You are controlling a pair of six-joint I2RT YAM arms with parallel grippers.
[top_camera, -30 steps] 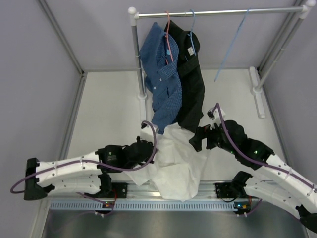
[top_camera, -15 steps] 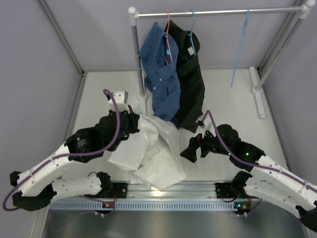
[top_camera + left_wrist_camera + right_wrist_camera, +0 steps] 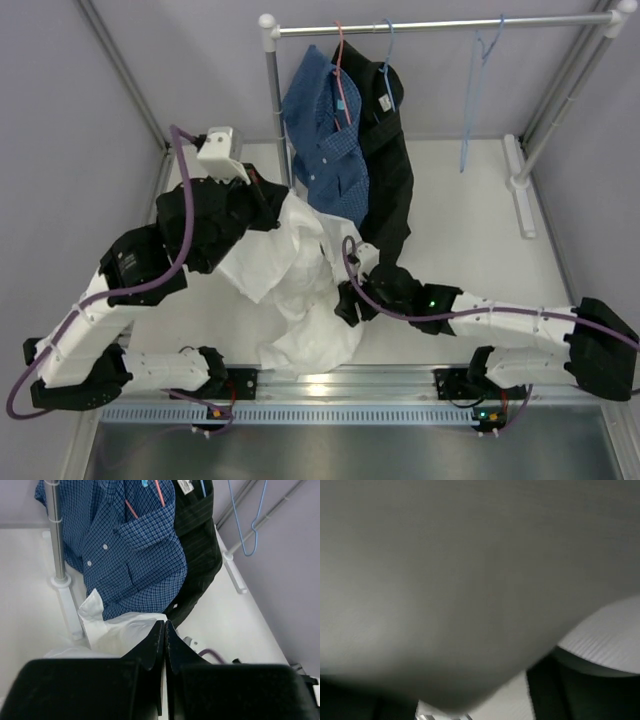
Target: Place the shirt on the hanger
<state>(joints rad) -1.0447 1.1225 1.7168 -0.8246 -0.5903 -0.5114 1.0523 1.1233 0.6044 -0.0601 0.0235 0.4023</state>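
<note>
left tool (image 3: 164,626) raised, fingers pressed together | right tool (image 3: 346,301) low, state unclear

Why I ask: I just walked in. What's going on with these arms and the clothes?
The left claw is shut on the white shirt, holding part of it up off the table. The right claw is down at the shirt's lower folds; whether it grips is unclear. The light-blue hanger hangs bare on the rail, so the shirt is not on it yet. A blue checked shirt and a black shirt hang nearby.
</note>
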